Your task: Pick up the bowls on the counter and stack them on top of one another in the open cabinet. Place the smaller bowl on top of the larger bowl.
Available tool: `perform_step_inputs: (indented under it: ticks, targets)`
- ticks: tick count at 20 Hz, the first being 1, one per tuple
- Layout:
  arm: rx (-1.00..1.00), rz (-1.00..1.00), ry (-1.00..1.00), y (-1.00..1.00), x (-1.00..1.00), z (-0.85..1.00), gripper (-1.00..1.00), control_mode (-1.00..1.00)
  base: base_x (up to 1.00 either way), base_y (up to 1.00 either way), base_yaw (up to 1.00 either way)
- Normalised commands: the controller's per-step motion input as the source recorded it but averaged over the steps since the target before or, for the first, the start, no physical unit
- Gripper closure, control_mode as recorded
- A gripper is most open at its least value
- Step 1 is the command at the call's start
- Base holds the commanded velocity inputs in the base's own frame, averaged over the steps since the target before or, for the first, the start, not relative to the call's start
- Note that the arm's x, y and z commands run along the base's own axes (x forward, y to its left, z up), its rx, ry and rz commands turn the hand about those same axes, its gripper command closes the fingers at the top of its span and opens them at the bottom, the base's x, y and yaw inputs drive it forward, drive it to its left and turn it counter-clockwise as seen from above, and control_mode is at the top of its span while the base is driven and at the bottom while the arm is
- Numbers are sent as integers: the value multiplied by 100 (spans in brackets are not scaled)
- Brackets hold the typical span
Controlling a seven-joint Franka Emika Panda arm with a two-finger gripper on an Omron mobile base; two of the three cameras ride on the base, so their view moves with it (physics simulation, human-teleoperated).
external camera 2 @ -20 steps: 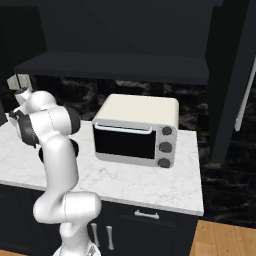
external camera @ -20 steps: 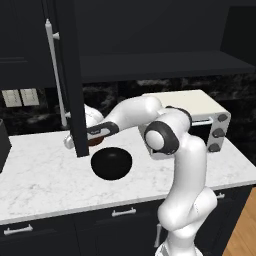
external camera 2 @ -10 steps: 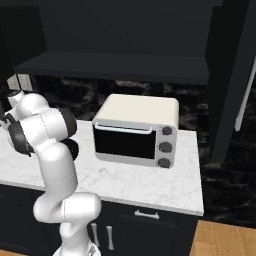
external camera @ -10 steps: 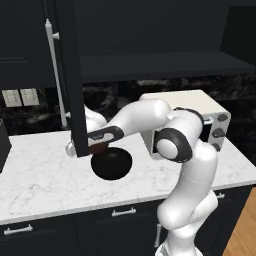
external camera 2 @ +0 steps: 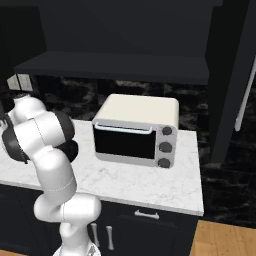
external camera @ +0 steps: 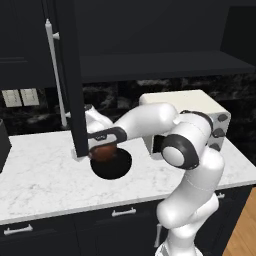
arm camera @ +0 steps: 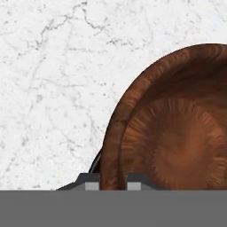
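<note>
The smaller bowl (external camera: 103, 152), glossy reddish-brown, hangs in my gripper (external camera: 98, 146), which is shut on its rim. It sits low over the left part of the larger black bowl (external camera: 114, 167) on the white marble counter (external camera: 45, 172); I cannot tell whether the two touch. In the hand view the brown bowl (arm camera: 177, 128) takes up the right side, its rim pinched between my fingertips (arm camera: 91, 182), with marble (arm camera: 48, 80) behind it. The open cabinet's door (external camera: 70, 75) stands just left of the gripper, and its dark shelf (external camera: 160, 65) runs above.
A cream toaster oven (external camera: 200, 107) (external camera 2: 135, 130) stands on the counter right of the bowls, behind my arm. The door's long silver handle (external camera: 55, 75) hangs close to the hand. Black drawers (external camera: 120, 212) run below the counter edge.
My gripper has carried the brown bowl down and slightly right, from beside the door's lower edge to just over the black bowl. The elbow has swung forward.
</note>
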Motion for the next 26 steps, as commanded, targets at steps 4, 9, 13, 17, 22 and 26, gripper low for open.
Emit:
perform_step_inputs:
  ticks: [4,9,13,17,22,26]
  targets:
    - [2,0,2,-24,-1,-39,100,-100,0,0,0]
    - [0,0,1,-3,-10,-13,100,-100,0,0,0]
    - [0,0,0,0,-31,6,100,-100,0,0,0]
    - [0,0,0,-1,-32,15,100,-100,0,0,0]
    - [0,-1,6,-10,-21,11,100,-100,0,0,0]
    - [0,0,20,-2,0,2,100,-100,0,0,0]
